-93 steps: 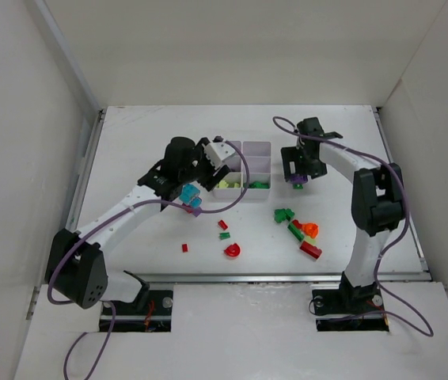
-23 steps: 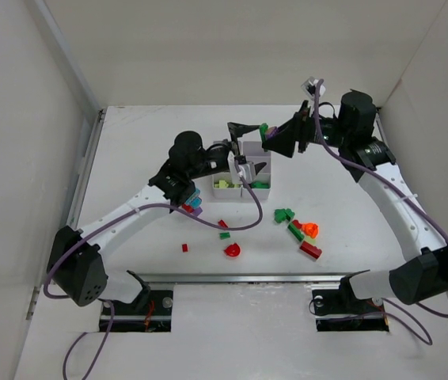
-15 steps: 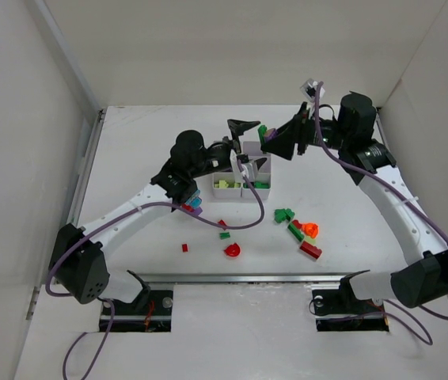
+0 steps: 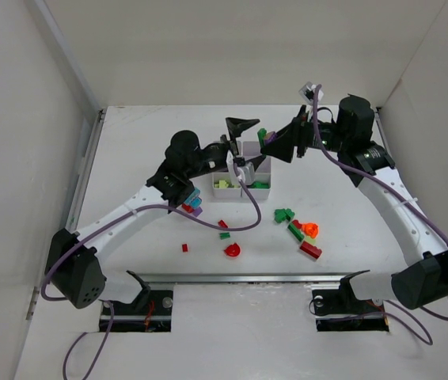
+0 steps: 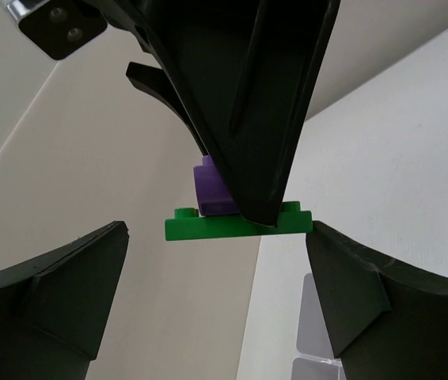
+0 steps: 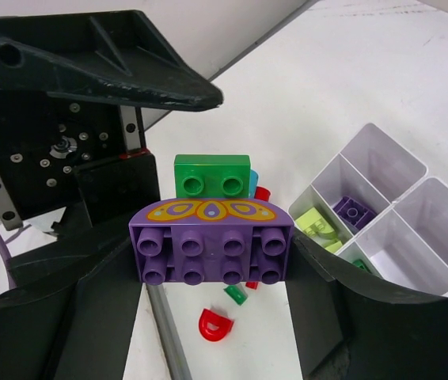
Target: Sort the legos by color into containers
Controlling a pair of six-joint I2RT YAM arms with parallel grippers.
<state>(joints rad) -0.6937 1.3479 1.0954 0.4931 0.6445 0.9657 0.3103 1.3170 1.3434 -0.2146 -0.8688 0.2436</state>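
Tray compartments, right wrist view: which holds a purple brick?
The middle compartment: dark purple brick inside, flanked by the yellow-green bricks' compartment and an empty one.

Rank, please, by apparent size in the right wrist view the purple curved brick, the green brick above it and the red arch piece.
1. purple curved brick
2. green brick
3. red arch piece (farther away, so true size unsure)
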